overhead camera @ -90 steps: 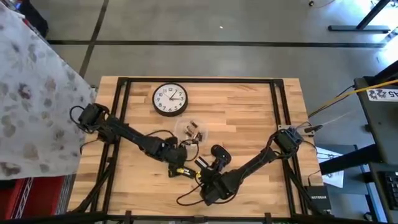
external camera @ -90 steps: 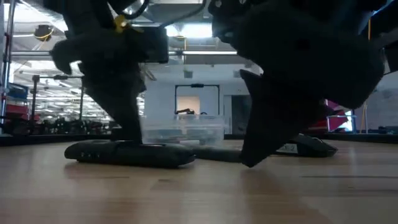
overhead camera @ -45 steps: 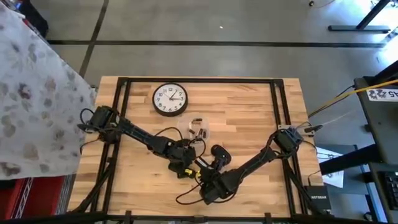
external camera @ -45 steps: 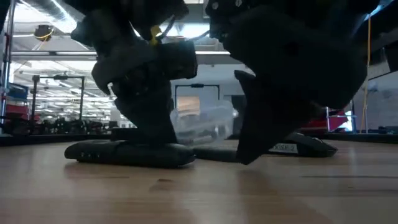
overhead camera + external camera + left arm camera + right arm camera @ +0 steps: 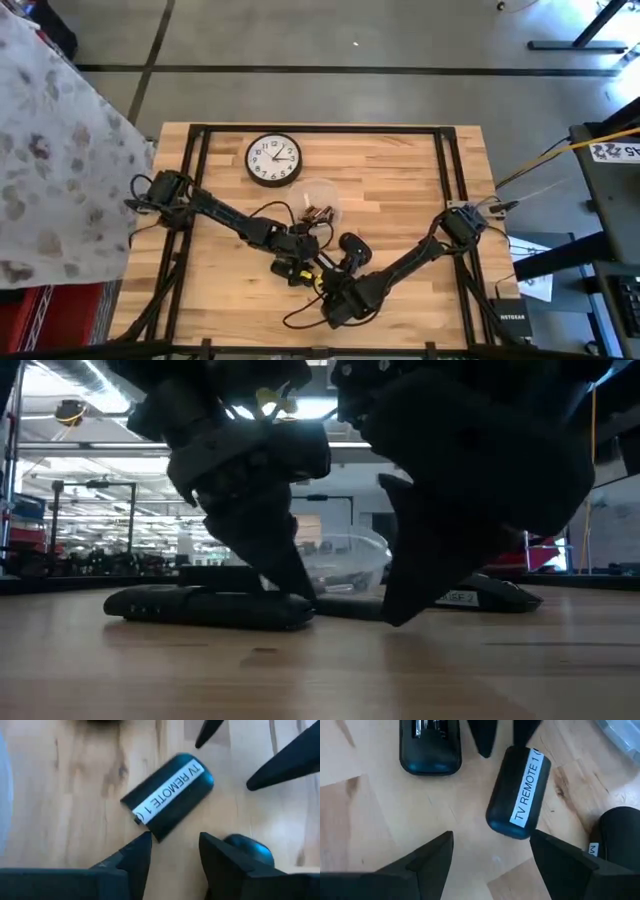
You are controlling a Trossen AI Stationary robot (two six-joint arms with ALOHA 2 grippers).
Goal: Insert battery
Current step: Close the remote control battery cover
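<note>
A black battery cover (image 5: pixel 169 796) labelled "TV REMOTE 1" lies flat on the wooden table (image 5: pixel 400 180), toward the near middle of it, lying at an angle between the two grippers. Just beside it lies the remote (image 5: pixel 430 745), back up, with its battery bay open; metal shows inside the bay, but whether cells are in place cannot be told. The left gripper (image 5: pixel 172 852) hangs close over the cover with its fingers apart, their tips at one end of the cover and not touching it. The right gripper (image 5: pixel 492 852) faces it from the other side, its fingers spread wide and holding nothing, with the cover lying beyond the gap between them. In the low view the remote (image 5: pixel 210 605) shows as a long dark shape flat on the wood, with both arms dark above it. A clear plastic tub (image 5: pixel 318 205) with small batteries in it stands just beyond the grippers, toward the far side. A black computer mouse lies to the right of the left gripper. A round wall clock (image 5: pixel 273 160) lies face up near the far edge, left of centre.
</note>
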